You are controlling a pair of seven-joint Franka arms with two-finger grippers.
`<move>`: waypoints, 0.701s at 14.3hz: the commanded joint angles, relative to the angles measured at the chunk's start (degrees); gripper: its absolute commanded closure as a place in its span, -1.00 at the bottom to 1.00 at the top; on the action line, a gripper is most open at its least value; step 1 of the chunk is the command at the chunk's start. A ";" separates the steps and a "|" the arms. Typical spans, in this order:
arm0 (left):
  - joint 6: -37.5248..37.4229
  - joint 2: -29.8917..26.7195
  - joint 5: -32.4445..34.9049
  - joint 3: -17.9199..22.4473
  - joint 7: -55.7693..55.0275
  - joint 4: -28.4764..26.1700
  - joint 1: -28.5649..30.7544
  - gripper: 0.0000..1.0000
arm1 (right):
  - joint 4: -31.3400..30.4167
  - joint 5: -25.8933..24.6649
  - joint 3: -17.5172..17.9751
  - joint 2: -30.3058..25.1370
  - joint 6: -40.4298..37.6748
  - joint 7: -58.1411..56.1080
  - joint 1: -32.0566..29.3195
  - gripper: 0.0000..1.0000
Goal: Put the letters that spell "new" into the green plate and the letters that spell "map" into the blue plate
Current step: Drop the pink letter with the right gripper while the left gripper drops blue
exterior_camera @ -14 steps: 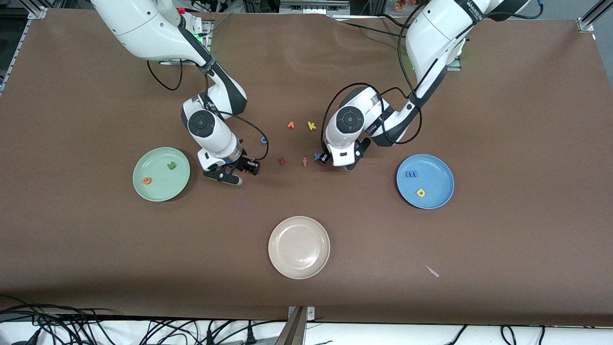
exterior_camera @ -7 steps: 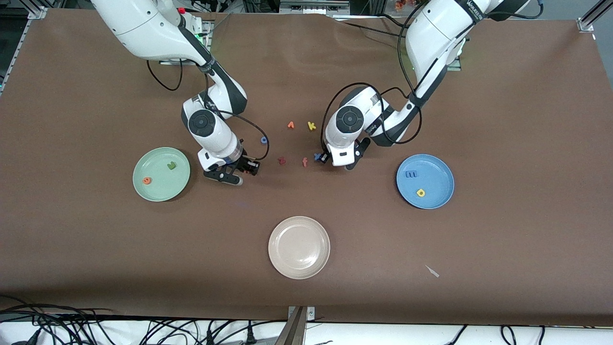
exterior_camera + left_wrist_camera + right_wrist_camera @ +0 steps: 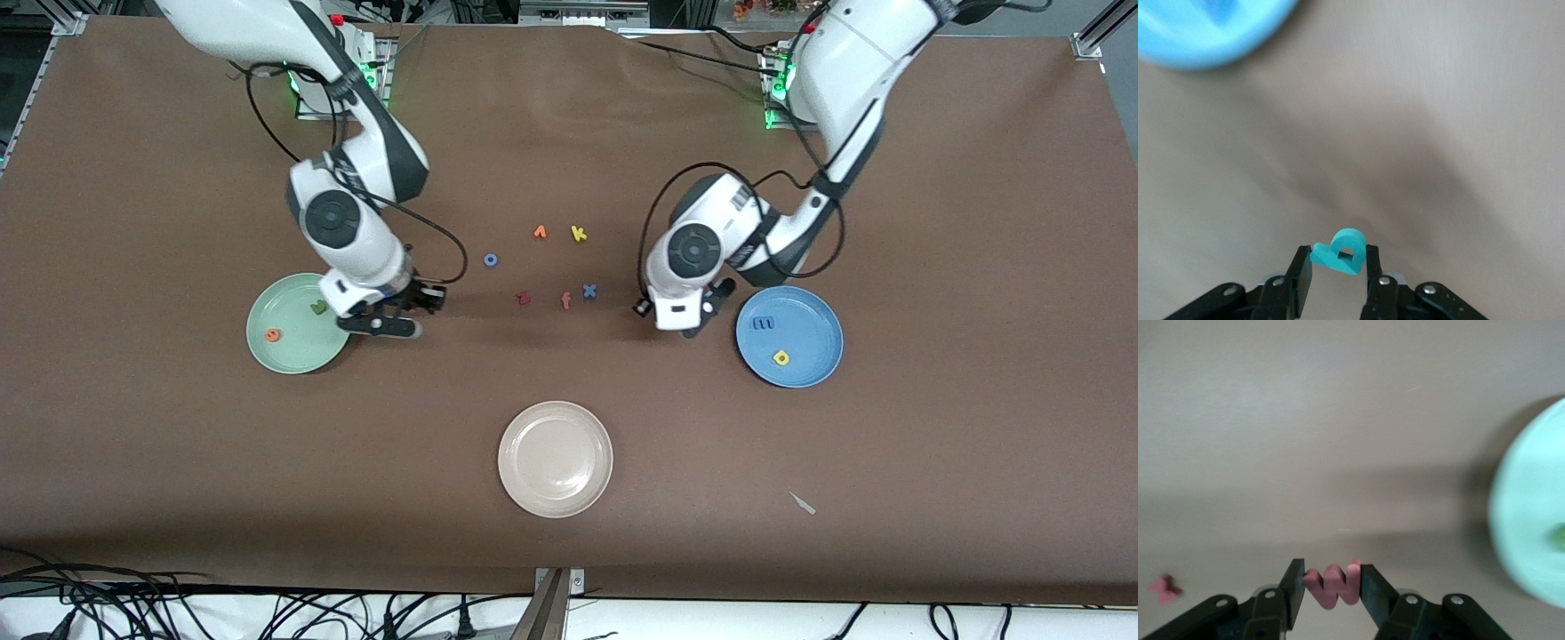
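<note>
- Left gripper pinches the teal p over bare tabletop, just beside the blue plate toward the table's middle.
- Right gripper clamps the pink w over the tabletop at the green plate rim.
- Green plate, toward the right arm's end, holds the green n and orange e.
- Blue plate, toward the left arm's end, holds the blue m and yellow a.
- Beige plate sits near the table edge closest to the front camera.
</note>
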 commanded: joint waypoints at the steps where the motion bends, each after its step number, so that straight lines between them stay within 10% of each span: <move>1: -6.36 -4.19 1.15 -0.38 13.46 -0.17 5.94 0.37 | -2.98 -0.38 0.20 -4.39 -4.71 -13.19 -7.67 0.41; 4: -8.04 -4.99 1.15 -0.47 26.29 -0.08 12.27 0.35 | -4.74 -0.38 -5.42 -5.19 -4.20 -22.96 -8.49 0.05; 6: -8.04 -4.99 1.15 -0.38 35.61 0.00 15.70 0.26 | -4.75 -0.30 -6.57 -5.01 -4.37 -24.22 -8.49 -0.79; 7: -8.04 -4.99 1.15 -0.38 38.87 0.00 17.37 -0.05 | -4.75 -0.12 -6.57 -5.01 -4.81 -24.05 -8.49 -1.00; 8: -8.13 -4.99 1.15 -0.55 40.82 0.00 18.61 -0.99 | -4.66 -0.12 -6.57 -5.01 -4.81 -23.44 -8.49 -1.00; 10: -8.22 -5.07 0.72 -0.90 42.07 0.35 18.71 -1.00 | -4.40 -0.03 -6.57 -5.01 -4.81 -23.34 -8.49 -1.00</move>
